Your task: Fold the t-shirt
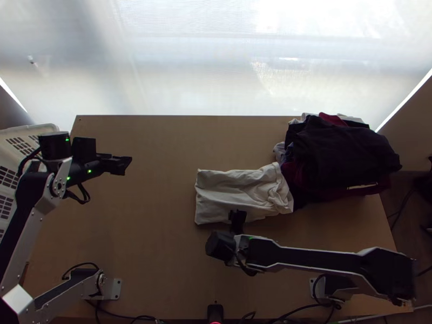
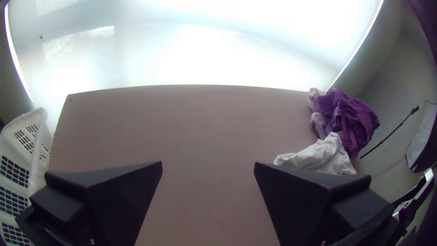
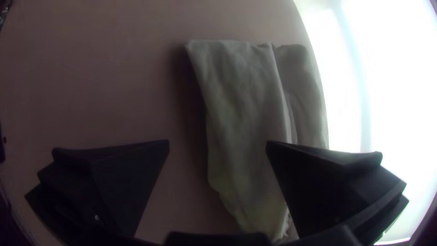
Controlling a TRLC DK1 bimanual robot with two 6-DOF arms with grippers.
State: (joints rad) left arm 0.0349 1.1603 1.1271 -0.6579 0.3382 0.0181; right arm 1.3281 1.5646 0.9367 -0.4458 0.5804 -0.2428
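My left arm (image 1: 31,224) pairs silver-grey links with black sections, green lights (image 1: 89,171), a screw-ringed joint (image 1: 58,186) and a looped black cable (image 1: 81,202); my right arm (image 1: 318,257) has silver-grey edging around long black panels.

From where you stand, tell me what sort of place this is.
Probably a robot workspace for folding laundry: two arms mounted at a wooden table, a heap of dark clothes and a white plastic basket.
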